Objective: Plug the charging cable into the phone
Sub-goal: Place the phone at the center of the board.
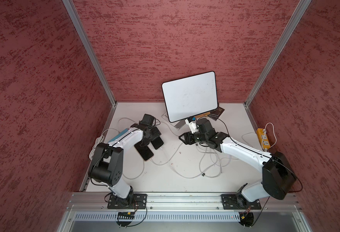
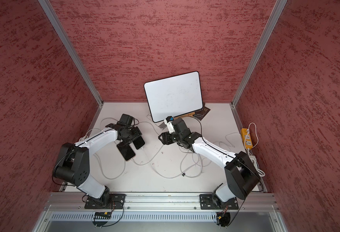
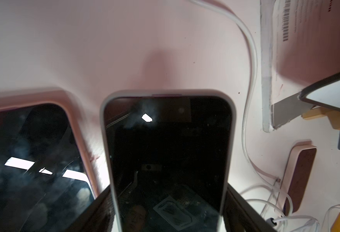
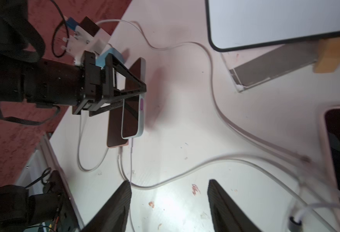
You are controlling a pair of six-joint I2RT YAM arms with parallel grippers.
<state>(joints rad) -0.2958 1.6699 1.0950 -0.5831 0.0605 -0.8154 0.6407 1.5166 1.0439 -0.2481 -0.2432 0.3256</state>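
On the left side of the white desk, the left claw is clamped across the pale-cased, black-screened phone. A thin white charging cable runs into the phone's bottom edge. The right claw hangs with its fingers apart, empty.

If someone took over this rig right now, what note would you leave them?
Left gripper: closed across the grey-cased phone, clamping its long edges.
Right gripper: open, empty, above the table.
White cable looks seated in that phone's bottom port; the pink-cased phone beside it looks plugged too.
Done: plugging, apparently. Left: check the seating, release the phone, retract both arms.
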